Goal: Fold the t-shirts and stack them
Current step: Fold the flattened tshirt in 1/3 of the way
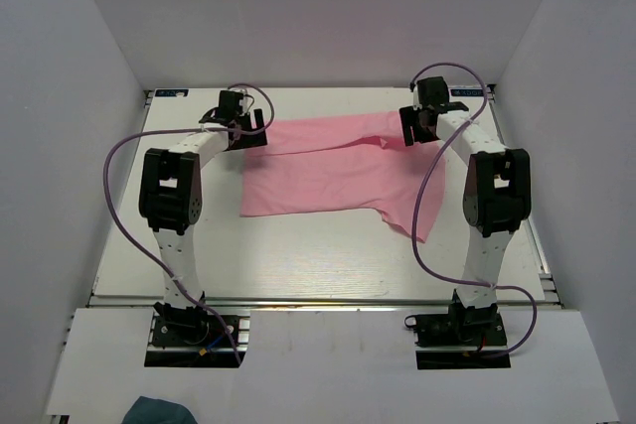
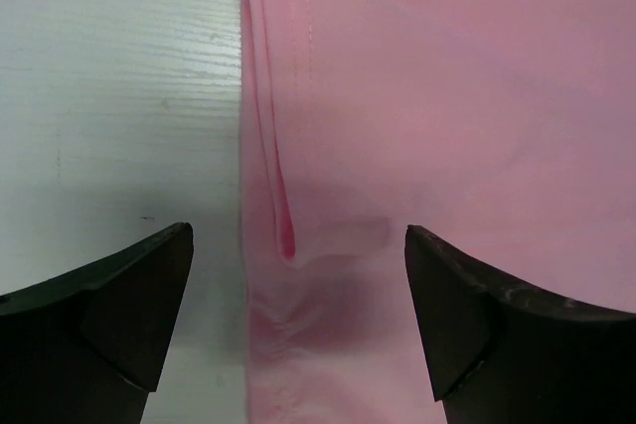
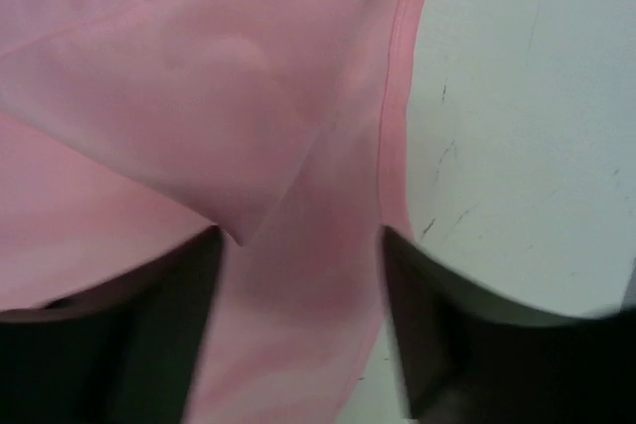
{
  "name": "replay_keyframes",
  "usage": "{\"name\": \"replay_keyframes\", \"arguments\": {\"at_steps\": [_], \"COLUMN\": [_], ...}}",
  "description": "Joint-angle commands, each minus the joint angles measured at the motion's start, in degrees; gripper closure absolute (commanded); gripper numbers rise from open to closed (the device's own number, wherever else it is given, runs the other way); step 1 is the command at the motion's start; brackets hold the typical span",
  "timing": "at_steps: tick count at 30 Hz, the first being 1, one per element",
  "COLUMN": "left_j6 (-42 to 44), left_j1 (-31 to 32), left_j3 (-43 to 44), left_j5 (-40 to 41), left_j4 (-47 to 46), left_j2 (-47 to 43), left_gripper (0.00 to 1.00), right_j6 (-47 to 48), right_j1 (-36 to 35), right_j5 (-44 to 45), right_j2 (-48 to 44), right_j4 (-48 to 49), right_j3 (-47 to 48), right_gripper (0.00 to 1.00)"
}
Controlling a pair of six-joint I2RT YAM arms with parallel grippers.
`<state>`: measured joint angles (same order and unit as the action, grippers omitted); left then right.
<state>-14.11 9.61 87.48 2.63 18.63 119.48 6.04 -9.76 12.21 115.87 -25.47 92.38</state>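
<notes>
Left pincer sat far-left on the white wood-grain table, jaws wide apart and holding nothing. They straddled the doubled, stitched edge of the plain light pink t-shirt of thin soft fabric, which lay flat across the table's far half, partly folded. Right pincer, far-right on the table, was also agape and unclamped, with a limp hemmed strip between its jaws. My call: bite both layers on each side, lift level, keep the span taut. The cloth looked thin, matte and floppy, so it would likely sag and crease.
</notes>
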Motion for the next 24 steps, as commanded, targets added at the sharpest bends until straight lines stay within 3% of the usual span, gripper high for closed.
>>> {"name": "replay_keyframes", "arguments": {"at_steps": [1,2,7,15,24], "left_j6": [-0.31,-0.31,0.74,0.75,-0.39], "left_j1": [0.15,0.15,0.15,0.68,0.68], "left_j3": [2.08,2.08,4.36,15.60,16.93], "left_j5": [1.58,1.58,-1.22,-7.81,-10.89], "left_j4": [2.55,2.55,0.18,-1.85,-6.41], "left_j2": [-6.36,-7.84,-7.78,3.47,11.29], "left_gripper": [0.00,0.00,0.00,0.00,0.00], "right_j6": [-1.82,-2.17,-3.57,-12.90,-16.86], "right_j1": [0.18,0.35,0.27,1.49,4.92], "right_j5": [4.14,4.23,1.94,0.01,-7.19], "right_j2": [-3.18,-4.94,-7.25,3.73,13.49], "right_j4": [-4.41,-4.58,0.68,0.77,2.18], "right_j3": [0.88,0.00,0.60,15.01,23.28], "right_gripper": [0.18,0.10,0.10,0.10,0.21]}}
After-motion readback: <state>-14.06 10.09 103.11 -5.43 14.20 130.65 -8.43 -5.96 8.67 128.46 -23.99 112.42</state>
